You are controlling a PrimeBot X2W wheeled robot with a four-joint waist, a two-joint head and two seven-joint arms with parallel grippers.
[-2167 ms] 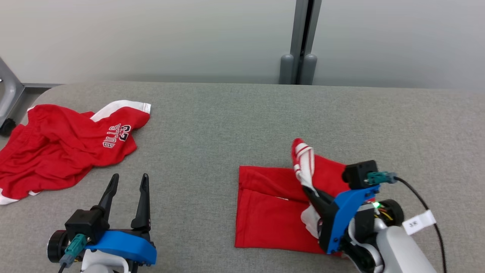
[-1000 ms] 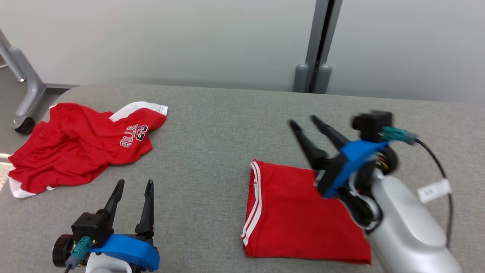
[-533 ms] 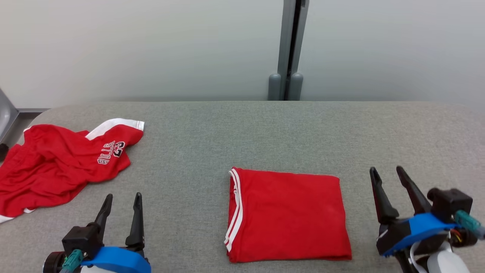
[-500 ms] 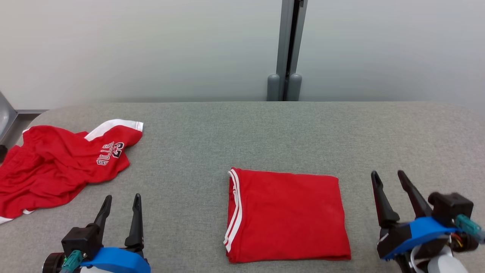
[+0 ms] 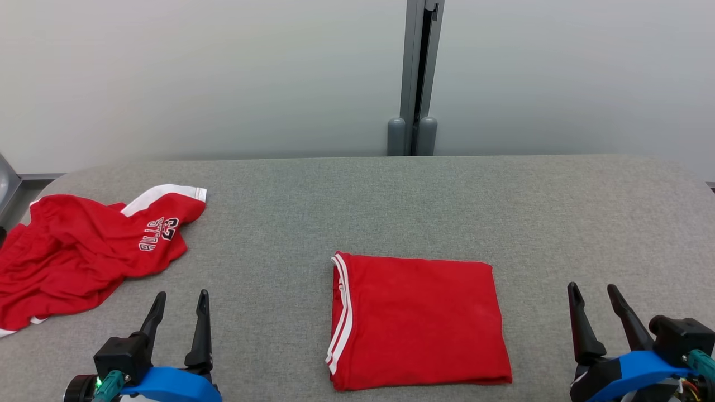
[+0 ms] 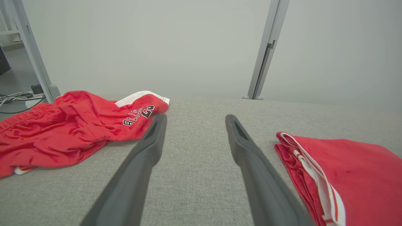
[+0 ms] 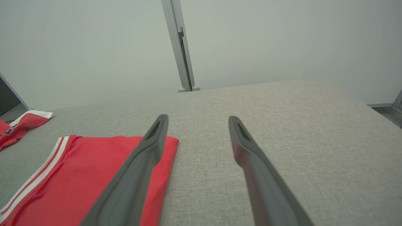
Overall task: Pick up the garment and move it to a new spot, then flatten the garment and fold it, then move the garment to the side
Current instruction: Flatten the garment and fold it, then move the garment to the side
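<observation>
A red garment (image 5: 419,321) with white stripes along its left edge lies folded into a flat rectangle on the grey table (image 5: 391,206), front centre. It also shows as the folded garment (image 6: 345,169) at the right of the left wrist view and as the folded garment (image 7: 78,175) at the lower left of the right wrist view. My left gripper (image 5: 180,297) rests open at the lower left, empty, well left of the fold. My right gripper (image 5: 593,290) stands open at the lower right, empty, a short way right of the fold's edge.
A second red garment (image 5: 84,251) with white trim and black lettering lies crumpled at the table's left end, also seen as the crumpled garment (image 6: 72,125). A grey post (image 5: 413,78) stands behind the table against a pale wall. Bare grey cloth stretches across the back and right.
My right gripper let go of the garment, which now lies folded flat, and drew back to the lower right. The head camera shifted. The left gripper stayed put.
</observation>
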